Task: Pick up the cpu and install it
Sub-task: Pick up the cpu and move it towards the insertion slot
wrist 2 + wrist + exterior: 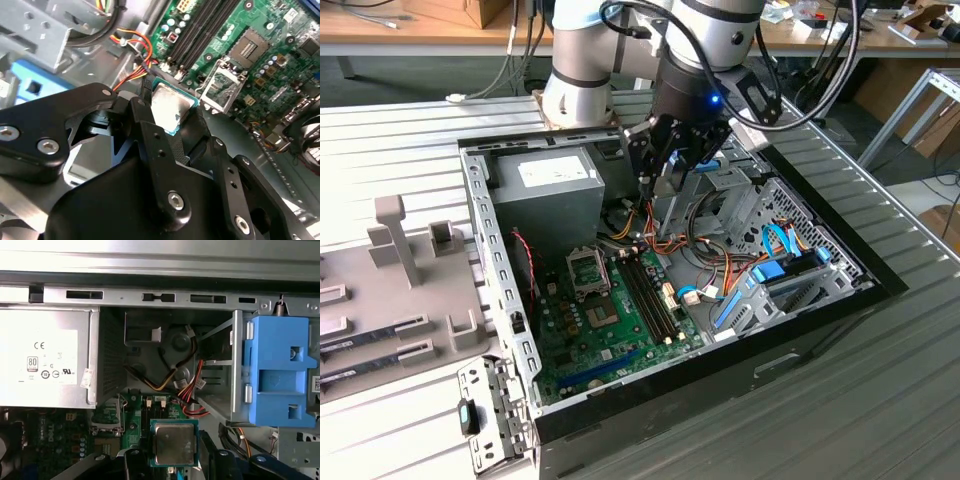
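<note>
My gripper (672, 178) hangs over the open computer case (500, 260), above the cable bundle behind the motherboard (610, 330). It is shut on the cpu (172, 107), a small square chip with a silvery top and a green rim, pinched at its edges between two black fingers (149, 127). The first wrist view has the cpu (174, 444) held level above the board. The metal-framed socket (588, 268) lies lower on the board toward the exterior view's left, with its hinged bracket (222, 86) raised. The chip is well apart from it.
The grey power supply (545, 190) fills the case's back corner beside the socket. Memory slots (645, 290) run next to the socket. Coloured cables (655, 240) and a metal drive cage with a blue bracket (277, 375) sit close to the gripper. A grey fixture tray (390, 270) lies outside the case.
</note>
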Motion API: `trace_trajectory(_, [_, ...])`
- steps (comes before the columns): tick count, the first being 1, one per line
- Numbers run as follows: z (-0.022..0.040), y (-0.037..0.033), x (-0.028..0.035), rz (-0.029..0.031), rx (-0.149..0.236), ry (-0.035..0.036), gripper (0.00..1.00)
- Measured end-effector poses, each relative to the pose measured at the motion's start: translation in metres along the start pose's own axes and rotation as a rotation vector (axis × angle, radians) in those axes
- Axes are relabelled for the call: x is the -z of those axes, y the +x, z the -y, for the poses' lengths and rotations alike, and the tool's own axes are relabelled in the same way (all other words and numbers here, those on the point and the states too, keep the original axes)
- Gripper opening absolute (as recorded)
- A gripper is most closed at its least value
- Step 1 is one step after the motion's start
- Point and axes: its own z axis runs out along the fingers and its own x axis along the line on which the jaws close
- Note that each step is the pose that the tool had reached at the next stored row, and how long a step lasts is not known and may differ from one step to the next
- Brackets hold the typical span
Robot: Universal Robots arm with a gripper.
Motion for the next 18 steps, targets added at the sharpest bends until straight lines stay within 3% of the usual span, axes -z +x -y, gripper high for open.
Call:
trace_trajectory(2, [0.0032,0.0038,-0.0022,0.0002,0.000,-0.0003,0.47])
trace_trajectory(18, [0.0055,0.0051,-0.0028,0.0000,0.000,-0.0001,0.47])
